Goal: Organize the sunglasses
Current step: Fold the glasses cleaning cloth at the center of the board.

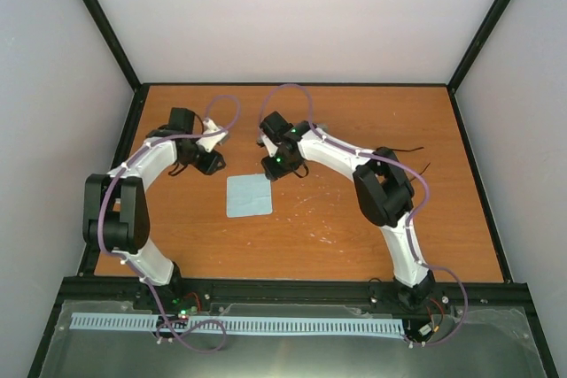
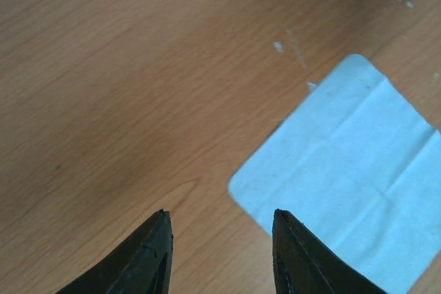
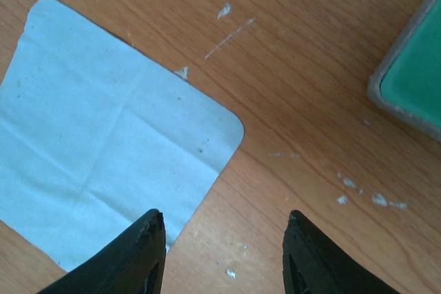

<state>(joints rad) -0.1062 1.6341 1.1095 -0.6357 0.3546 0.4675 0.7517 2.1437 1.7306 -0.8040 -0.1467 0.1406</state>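
**Q:** What fills the overhead view?

**A:** An orange-brown wooden bench (image 1: 354, 236) with pale walls around it. Two white-and-black arms rise from the bottom edge. The left arm (image 1: 151, 161) bends in from the left of the frame and the right arm (image 1: 390, 192) from the right. Both reach toward the centre.

**Q:** What lies there?

**A:** A pale blue square cloth (image 1: 248, 195) lies flat at the centre of the bench, creased into quarters. In the right wrist view, a grey case (image 3: 413, 77) with a mint-green inside sits at the upper right edge, apart from the cloth.

**Q:** And the tools?

**A:** The left tool (image 2: 220, 222) is part open over bare wood at the lower middle of its view. Nothing is between its fingers, and the cloth's corner is just beside the finger on the right of the frame. The right tool (image 3: 224, 218) is also part open and grips nothing. It sits above the cloth's edge where the cloth meets the wood.

**Q:** Where are the sunglasses?

**A:** Only thin black strands show, seemingly the temple arms of the sunglasses (image 1: 410, 149). They are right of centre in the overhead view, just beside the right arm's elbow and well apart from both tools. The lenses are hidden.
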